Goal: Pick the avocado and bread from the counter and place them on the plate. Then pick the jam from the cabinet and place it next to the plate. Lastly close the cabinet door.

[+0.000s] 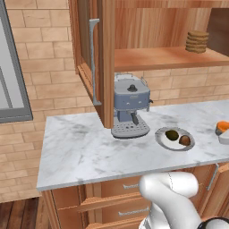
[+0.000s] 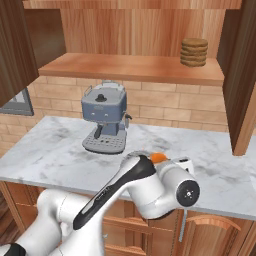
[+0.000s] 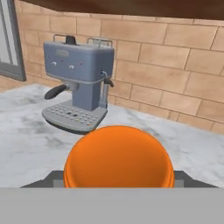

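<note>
We see the jam [image 3: 117, 157] as a rounded orange shape close in the hand view. The hand [image 3: 117, 180] is clamped on it, with a dark fingertip [image 3: 50, 178] showing at either side. From this angle we take the orange shape for the jar's top, though we cannot be sure. In the left base view the jam [image 1: 222, 126] sits at the right edge of the picture, against the white hand [image 1: 224, 137]. It is over the counter [image 1: 89, 152], to the right of the plate [image 1: 162, 138] and near it but apart. We cannot tell whether it rests on the marble or hangs just above it. In the right base view a bit of the orange jam [image 2: 159, 157] peeps over the arm, beside the hand [image 2: 183, 163].

The plate lies on the counter just right of the coffee machine [image 1: 129, 105]. On it are the dark green avocado [image 1: 171, 134] and the brown bread [image 1: 184, 140], side by side and about touching, the avocado nearer the machine.

The cabinet [image 1: 147, 27] above stands open. Its left door [image 1: 85, 49] is swung out toward us, with its long grey handle [image 1: 93, 53] upright along the edge. In the right base view the right door [image 2: 242, 75] is open too. On the shelf [image 1: 156, 57] a stack of brown discs [image 1: 197, 41] stands toward the right end. In the hand view the machine [image 3: 78, 83] stands beyond the jam against the brick wall [image 3: 166, 65].
</note>
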